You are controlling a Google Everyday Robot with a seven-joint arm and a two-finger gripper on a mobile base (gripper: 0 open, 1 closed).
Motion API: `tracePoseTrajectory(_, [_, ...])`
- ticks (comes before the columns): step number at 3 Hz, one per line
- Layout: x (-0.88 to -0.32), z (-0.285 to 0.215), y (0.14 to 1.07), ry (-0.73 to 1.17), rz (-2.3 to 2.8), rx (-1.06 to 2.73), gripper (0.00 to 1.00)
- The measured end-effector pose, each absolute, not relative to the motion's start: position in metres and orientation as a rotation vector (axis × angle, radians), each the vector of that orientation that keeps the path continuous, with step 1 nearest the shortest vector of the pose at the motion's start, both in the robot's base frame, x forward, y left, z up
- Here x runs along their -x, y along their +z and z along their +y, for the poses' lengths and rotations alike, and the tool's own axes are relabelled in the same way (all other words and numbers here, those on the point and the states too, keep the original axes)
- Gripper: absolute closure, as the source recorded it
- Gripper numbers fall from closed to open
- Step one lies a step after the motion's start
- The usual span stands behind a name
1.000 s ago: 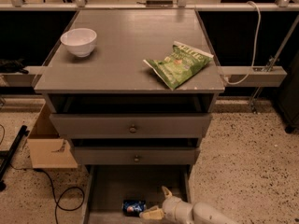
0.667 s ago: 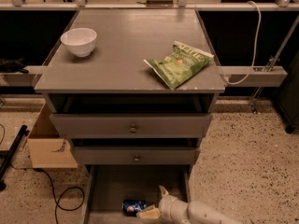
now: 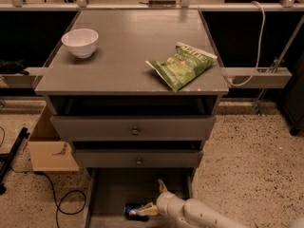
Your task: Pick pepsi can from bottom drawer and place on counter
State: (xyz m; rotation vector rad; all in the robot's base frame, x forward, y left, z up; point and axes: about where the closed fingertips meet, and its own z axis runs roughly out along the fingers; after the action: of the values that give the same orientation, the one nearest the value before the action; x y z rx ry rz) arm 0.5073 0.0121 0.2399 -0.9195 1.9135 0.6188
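Observation:
The pepsi can (image 3: 134,211) lies on its side on the floor of the open bottom drawer (image 3: 114,189), near the drawer's front. My gripper (image 3: 154,199) reaches in from the lower right on a white arm, just right of the can. It is open: one finger points up and the lower fingertip (image 3: 147,211) is at the can's right end. The can is not between the fingers. The counter (image 3: 128,51) is the grey cabinet top above.
A white bowl (image 3: 80,42) stands at the counter's back left. A green chip bag (image 3: 181,64) lies at its right edge. Two knobbed upper drawers (image 3: 135,127) are slightly ajar above the bottom one. A cardboard box (image 3: 50,148) and cables sit on the floor at left.
My gripper has moved slightly left, closer to the can. The can, bowl and chip bag have not moved.

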Motion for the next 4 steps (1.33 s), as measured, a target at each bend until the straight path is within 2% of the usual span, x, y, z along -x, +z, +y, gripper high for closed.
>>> tracePoseTrajectory(1, [-0.5216,0.0124,0.2377,0.534,1.802,0.99,0.0])
tracePoseTrajectory(4, [-0.5264,0.0125,0.2454,0.493,1.804,1.183,0.0])
